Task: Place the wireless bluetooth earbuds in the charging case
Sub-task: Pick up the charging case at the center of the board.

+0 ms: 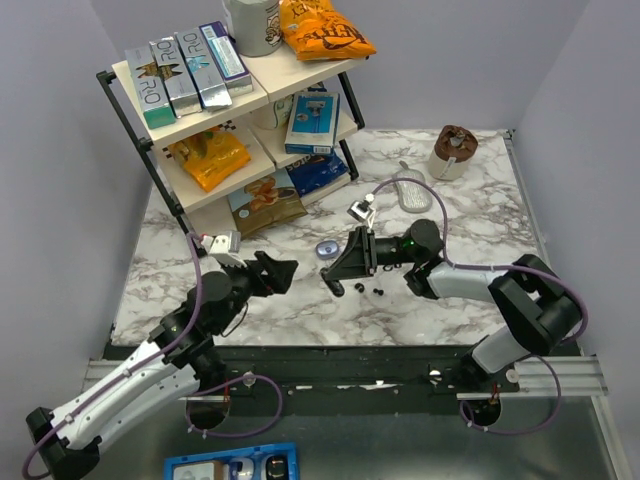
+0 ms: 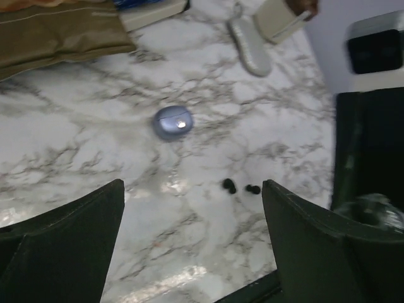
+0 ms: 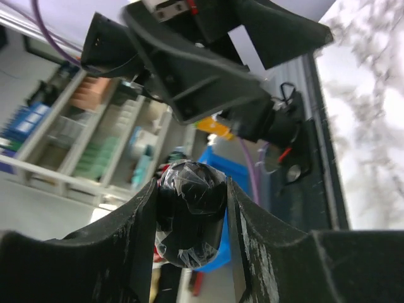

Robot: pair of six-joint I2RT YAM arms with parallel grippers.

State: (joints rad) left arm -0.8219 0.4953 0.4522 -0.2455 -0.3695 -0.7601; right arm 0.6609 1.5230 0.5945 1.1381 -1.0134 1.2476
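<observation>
Two small black earbuds (image 1: 360, 288) (image 1: 380, 290) lie side by side on the marble table (image 1: 450, 320); the left wrist view shows them (image 2: 228, 185) (image 2: 252, 189) just ahead of my right-hand finger. My right gripper (image 1: 338, 280) (image 3: 191, 189) points left, just left of the earbuds, and is shut on a black egg-shaped charging case (image 3: 189, 214) wrapped in clear tape. The case's lid is closed as far as I can see. My left gripper (image 1: 285, 272) (image 2: 192, 186) faces it from the left, jaws wide open with nothing between them.
A round blue disc (image 1: 327, 249) (image 2: 172, 122) lies behind the earbuds. Further back are a white oblong device (image 1: 412, 195) (image 2: 247, 50) and a brown-topped cup (image 1: 455, 150). A shelf rack (image 1: 230, 120) with boxes and snack bags fills the back left.
</observation>
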